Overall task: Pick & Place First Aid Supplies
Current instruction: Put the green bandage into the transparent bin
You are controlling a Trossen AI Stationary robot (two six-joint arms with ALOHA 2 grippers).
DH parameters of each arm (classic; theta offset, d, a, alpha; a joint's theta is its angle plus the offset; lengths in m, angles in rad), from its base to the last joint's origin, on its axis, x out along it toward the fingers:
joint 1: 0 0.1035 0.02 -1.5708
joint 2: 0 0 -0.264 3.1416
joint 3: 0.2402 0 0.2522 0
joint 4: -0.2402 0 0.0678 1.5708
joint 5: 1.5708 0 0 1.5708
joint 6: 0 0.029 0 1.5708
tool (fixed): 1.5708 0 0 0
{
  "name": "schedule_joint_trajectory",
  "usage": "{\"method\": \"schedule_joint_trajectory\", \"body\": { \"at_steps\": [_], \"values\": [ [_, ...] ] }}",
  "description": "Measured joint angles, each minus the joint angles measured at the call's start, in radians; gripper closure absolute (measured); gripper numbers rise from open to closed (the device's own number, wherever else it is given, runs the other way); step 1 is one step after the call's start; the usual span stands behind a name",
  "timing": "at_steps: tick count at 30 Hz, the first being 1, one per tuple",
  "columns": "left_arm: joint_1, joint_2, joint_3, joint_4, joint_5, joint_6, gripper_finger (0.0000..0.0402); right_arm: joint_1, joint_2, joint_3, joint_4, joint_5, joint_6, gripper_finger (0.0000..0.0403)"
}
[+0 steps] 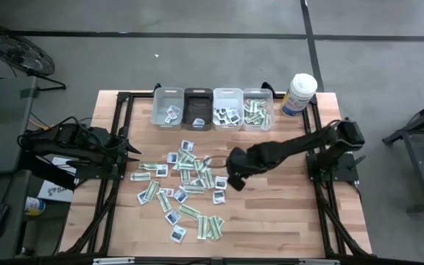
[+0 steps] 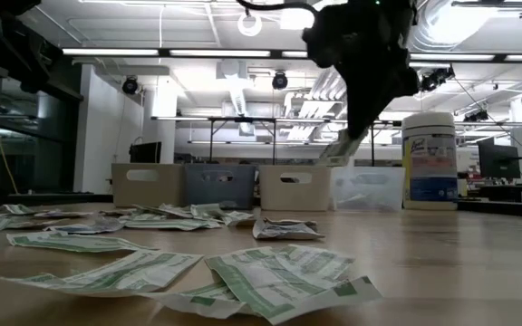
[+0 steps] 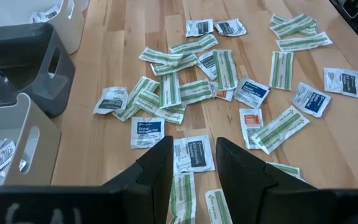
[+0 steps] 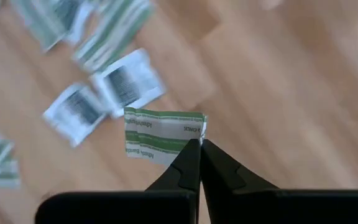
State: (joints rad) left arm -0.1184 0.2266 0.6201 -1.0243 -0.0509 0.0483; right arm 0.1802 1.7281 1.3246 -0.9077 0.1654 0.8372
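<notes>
Many first aid supplies [image 1: 182, 184], green-and-white strips and squarish white packets, lie scattered flat on the wooden table's middle and left. My right gripper [image 1: 235, 180] hangs above the pile's right edge, shut on one green-and-white strip packet [image 4: 160, 134], which also shows in the low view as a packet [image 2: 341, 149] under the dark gripper [image 2: 361, 127]. My left gripper [image 1: 127, 151] waits at the table's left side, its fingers apart [image 3: 194, 168] with nothing between them. My right gripper pinches the strip packet by one short end [image 4: 194, 132] between its two fingertips [image 4: 188, 158]. The fingers come from above, pointing steeply down. The packet is lifted clear of the table and sticks out sideways from the tips, slanting a little downward.
Four small bins [image 1: 212, 109] stand in a row at the far edge, some holding packets. A tall white canister [image 1: 299, 94] stands to their right. The table's right half [image 1: 285, 213] is bare wood. The black frame rails [image 1: 322, 199] run along both sides.
</notes>
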Motion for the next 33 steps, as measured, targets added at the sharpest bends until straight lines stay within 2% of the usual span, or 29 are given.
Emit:
{"method": "schedule_joint_trajectory", "body": {
  "at_steps": [11,15,27,33],
  "values": [
    [0.000,0.000,0.000,0.004,-0.007,0.000,0.0283,-0.203,-0.268,-0.200,0.003,0.197,0.163,0.0403],
    [0.000,0.000,0.000,0.004,-0.008,0.000,0.0283,-0.296,-0.332,-0.266,0.017,0.238,0.194,0.0403],
    [0.000,0.000,0.000,0.008,-0.011,-0.001,0.0283,-0.576,-0.354,-0.428,0.294,0.248,0.123,0.0403],
    [0.000,0.000,0.000,0.112,-0.006,0.031,0.0283,-0.684,-0.354,-0.444,0.352,0.247,0.051,0.0403]
  ]
}}
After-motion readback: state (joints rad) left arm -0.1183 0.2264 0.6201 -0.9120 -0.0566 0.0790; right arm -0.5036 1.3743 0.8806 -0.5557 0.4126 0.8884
